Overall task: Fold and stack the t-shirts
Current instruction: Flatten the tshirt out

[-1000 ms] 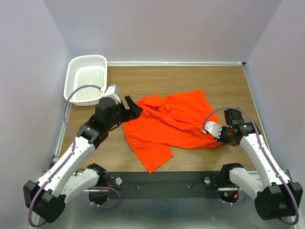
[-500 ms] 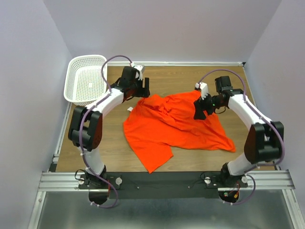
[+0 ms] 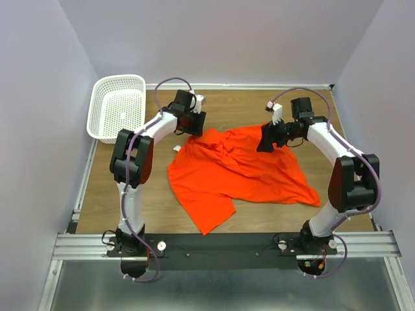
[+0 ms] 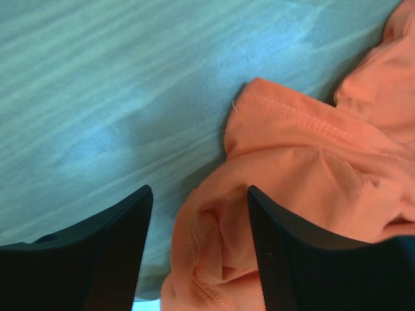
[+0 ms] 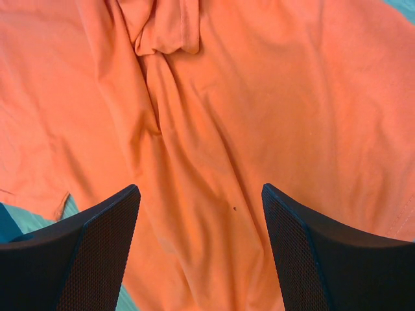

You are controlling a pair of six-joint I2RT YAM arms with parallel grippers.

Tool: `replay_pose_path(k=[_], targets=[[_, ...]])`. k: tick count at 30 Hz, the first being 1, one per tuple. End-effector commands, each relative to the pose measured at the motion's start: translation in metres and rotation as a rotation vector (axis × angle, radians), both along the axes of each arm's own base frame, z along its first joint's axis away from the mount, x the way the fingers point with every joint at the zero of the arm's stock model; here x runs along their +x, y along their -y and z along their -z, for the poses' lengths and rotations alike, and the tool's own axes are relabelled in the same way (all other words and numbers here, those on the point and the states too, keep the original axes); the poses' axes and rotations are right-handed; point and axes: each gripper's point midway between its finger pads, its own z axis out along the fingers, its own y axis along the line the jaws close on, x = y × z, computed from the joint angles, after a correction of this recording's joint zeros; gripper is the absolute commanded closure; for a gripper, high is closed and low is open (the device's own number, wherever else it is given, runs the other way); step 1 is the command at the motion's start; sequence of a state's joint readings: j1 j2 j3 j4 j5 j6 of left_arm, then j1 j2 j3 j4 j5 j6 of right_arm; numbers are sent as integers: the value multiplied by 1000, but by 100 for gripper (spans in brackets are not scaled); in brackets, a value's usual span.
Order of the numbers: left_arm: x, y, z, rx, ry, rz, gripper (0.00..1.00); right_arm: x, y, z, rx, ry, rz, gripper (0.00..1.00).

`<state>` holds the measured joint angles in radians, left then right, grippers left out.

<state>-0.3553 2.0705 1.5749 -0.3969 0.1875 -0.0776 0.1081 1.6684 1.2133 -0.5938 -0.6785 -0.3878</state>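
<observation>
On the wooden table (image 3: 259, 107), the crumpled t-shirt (image 3: 240, 168) is approached at eleven and one o'clock by the left gripper (image 3: 194, 123) and right gripper (image 3: 266, 140). Both are parted, with nothing held. A single hem layer should be pinched.

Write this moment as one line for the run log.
shirt: unfolded, crumpled | left gripper: open around shirt edge | right gripper: open over shirt
</observation>
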Motion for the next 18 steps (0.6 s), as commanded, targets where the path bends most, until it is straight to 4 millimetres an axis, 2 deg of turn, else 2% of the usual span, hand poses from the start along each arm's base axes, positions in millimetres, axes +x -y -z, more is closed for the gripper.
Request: replay_pose_path(k=[1, 3, 6, 7, 9, 10, 11, 12, 13, 14, 15, 17, 18], targets=[[-19, 3, 8, -18, -63, 65, 40, 19, 1, -12, 24, 33, 39, 17], [-25, 4, 5, -32, -68, 76, 46, 21, 0, -14, 27, 35, 44, 17], [-34, 9, 3, -66, -80, 102, 70, 24, 3, -14, 20, 35, 62, 17], [-36, 11, 3, -75, -83, 109, 98, 28, 4, -17, 18, 48, 69, 17], [-37, 6, -3, -71, -72, 71, 100, 36, 12, -16, -2, 44, 134, 17], [-31, 3, -25, -82, -9, 42, 100, 46, 17, -14, -15, 57, 174, 17], [-28, -4, -35, -84, 25, -3, 100, 55, 28, -10, -60, 59, 241, 17], [-32, -17, -35, -78, 28, -95, 100, 63, 32, -11, -58, 52, 293, 17], [-22, -29, -73, -141, 137, -152, 100, 73, 41, 0, -89, 49, 346, 17], [-24, -35, -83, -177, 164, -185, 100, 80, 46, 4, -101, 43, 387, 17], [-37, -40, -75, -229, 127, -234, 100, 87, 51, 7, -100, 32, 425, 18], [-38, -50, -102, -320, 199, -271, 100, 96, 57, 17, -111, 17, 460, 18], [-48, -58, -90, -373, 151, -317, 100, 101, 60, 26, -113, -7, 480, 18]])
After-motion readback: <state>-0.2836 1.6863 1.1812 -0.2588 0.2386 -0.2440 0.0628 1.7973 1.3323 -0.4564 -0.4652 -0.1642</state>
